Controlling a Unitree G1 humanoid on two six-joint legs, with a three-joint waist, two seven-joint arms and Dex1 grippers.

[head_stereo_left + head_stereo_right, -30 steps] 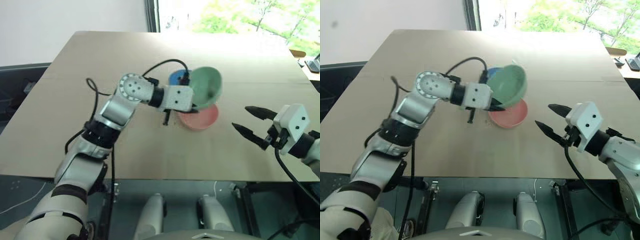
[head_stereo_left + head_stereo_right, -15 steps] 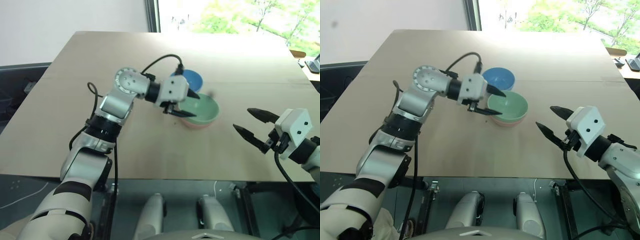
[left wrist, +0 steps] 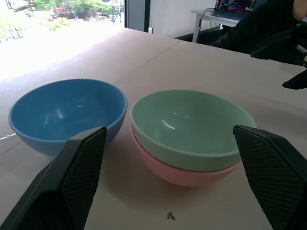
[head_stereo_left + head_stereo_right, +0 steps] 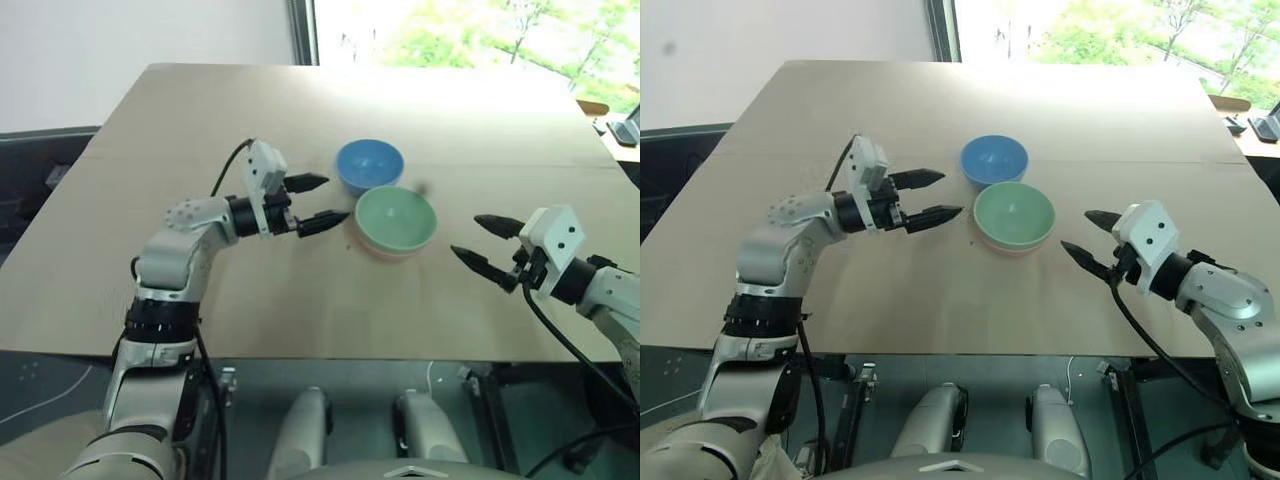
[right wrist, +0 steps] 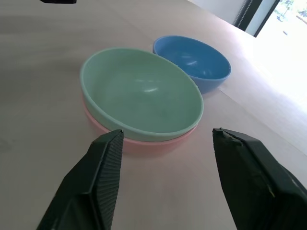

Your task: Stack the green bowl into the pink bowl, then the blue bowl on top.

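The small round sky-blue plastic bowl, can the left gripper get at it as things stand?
Probably yes. The left gripper is open and empty, beside the sky-blue plastic bowl, with bare table between. The mint-green bowl, nested in the salmon-pink bowl, sits off that path.

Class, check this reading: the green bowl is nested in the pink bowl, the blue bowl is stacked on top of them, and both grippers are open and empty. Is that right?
Not quite. The blue bowl is not on the stack; it stands on the table beside it, as the left eye view shows. The rest holds: the green bowl sits in the pink bowl, and the left gripper and right gripper are open and empty.
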